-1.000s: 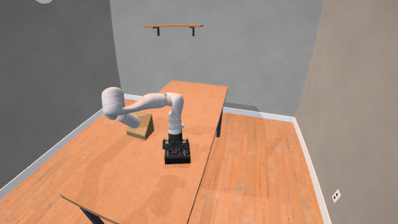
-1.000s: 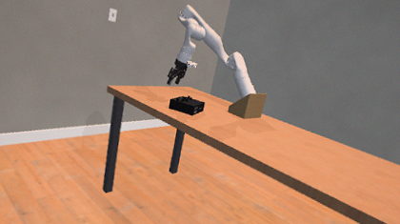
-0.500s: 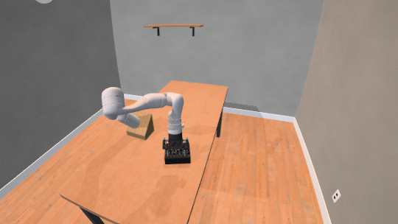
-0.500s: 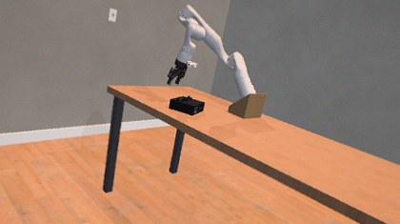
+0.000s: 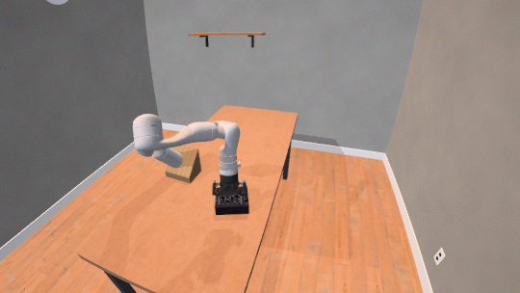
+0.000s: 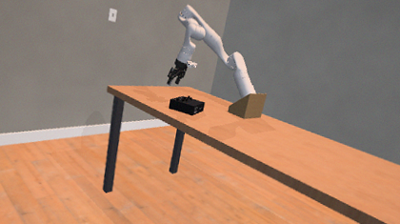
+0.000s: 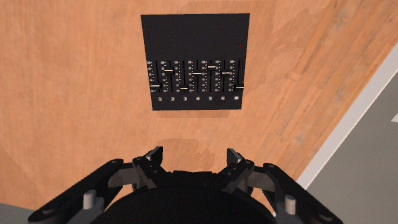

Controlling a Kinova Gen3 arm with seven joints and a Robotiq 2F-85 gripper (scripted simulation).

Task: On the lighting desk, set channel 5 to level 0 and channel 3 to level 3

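- Black fingers parted wide, my gripper (image 5: 229, 189) (image 6: 173, 82) (image 7: 194, 154) is released, with nothing between its tips, and hangs above the table (image 5: 159, 231) (image 6: 316, 168) (image 7: 75, 100).
- From the wrist, the lighting desk (image 5: 232, 210) (image 6: 182, 105) (image 7: 196, 37) lies ahead of the fingertips, up-picture and apart from them; its slots run lengthwise along that line.
- Nearer me is channel 3's cap (image 7: 183, 88), low in its slot; I judge it must go away from me to level 3.
- Channel 5's cap (image 7: 211, 66) sits high, farther off; I'd draw it back toward me to 0, minding the neighbouring caps.
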